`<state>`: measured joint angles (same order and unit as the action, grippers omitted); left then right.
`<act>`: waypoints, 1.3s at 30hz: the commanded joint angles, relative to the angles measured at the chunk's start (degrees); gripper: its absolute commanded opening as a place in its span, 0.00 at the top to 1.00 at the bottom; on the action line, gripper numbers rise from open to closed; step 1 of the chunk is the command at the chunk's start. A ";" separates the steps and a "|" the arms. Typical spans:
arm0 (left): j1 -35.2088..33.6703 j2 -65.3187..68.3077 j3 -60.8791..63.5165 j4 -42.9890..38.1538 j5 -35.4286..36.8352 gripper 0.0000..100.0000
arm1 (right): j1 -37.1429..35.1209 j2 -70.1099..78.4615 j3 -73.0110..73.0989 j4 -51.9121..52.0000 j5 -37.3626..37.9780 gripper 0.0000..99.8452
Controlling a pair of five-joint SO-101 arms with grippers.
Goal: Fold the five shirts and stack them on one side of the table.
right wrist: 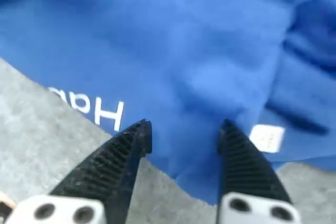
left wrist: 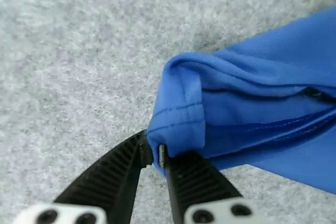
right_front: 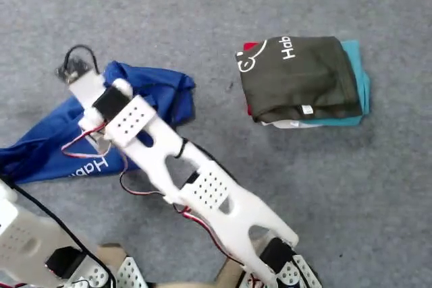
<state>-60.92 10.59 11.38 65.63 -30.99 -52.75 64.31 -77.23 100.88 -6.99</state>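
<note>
The folded stack [right_front: 297, 75] sits on the grey tabletop [right_front: 351, 193] with a dark shirt on top and teal, white and red edges showing under it. I judge that to be four shirts done, which leaves the blue shirt [right_front: 158, 89] as the last one. It lies crumpled and well apart from the stack, out on the tabletop's other side. My left tool [left wrist: 156, 156] is clamped tight on a stitched hem corner of the blue shirt, with the fabric bunched just past the tips. That grip seems meant to anchor one corner so the cloth can be drawn flat. My right tool [right wrist: 185, 129] is partly open and holds nothing. It hangs over the blue fabric between the white lettering [right wrist: 100, 109] and a small white tag [right wrist: 268, 137], close to the shirt's edge where bare tabletop shows, so a second hem is within reach. The tabletop between the blue shirt and the stack is bare, which gives me room to spread and fold before carrying it over. The risk I see is that the hem slips out of my left tool or I catch two layers at once, because the cloth looks thin and slick.
</note>
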 commanded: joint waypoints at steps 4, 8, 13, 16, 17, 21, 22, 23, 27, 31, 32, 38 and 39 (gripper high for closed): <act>-0.22 -2.37 -0.22 -0.79 -0.18 0.97 | -0.09 -3.38 3.21 0.35 -0.70 0.97; 1.63 -2.29 -0.40 -2.55 -0.18 0.97 | -2.29 -6.20 7.60 0.44 -0.62 0.99; 3.82 -2.46 -0.75 -9.67 -0.09 0.97 | -5.36 -15.25 21.76 0.44 -0.44 0.99; 3.56 -2.37 -0.75 -11.08 -0.09 0.97 | -5.63 -24.04 32.75 0.44 1.67 0.99; 3.47 -2.37 -0.48 -11.16 -0.09 0.97 | -5.63 -27.30 36.70 0.44 3.52 0.99; 3.38 -2.29 0.84 -11.16 0.26 0.97 | -4.57 -39.08 51.65 -2.37 8.35 0.99; 3.47 -2.37 1.10 -11.16 1.14 0.97 | -3.34 -40.75 53.85 -5.19 8.44 0.98; 3.65 -2.37 1.27 -11.16 2.37 0.97 | -2.11 -41.63 55.34 -8.70 8.09 0.98; 3.82 -2.37 1.27 -11.16 4.92 0.97 | 1.93 -40.04 55.60 -22.68 4.04 0.83; 3.56 -2.37 1.71 -10.90 6.42 0.97 | 2.55 -33.63 52.18 -30.24 1.32 0.76; 3.56 -2.37 1.80 -10.90 6.77 0.97 | 2.55 -31.34 50.51 -31.12 0.62 0.76; 3.82 -2.37 1.71 -10.99 7.12 0.97 | 2.64 -17.71 37.32 -26.11 -0.53 0.82; 3.82 -2.37 1.71 -10.99 7.12 0.97 | 2.55 -16.40 34.24 -23.38 -0.53 0.86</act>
<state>-57.76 10.59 13.05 55.08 -24.57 -50.81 45.76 -34.24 72.92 -6.99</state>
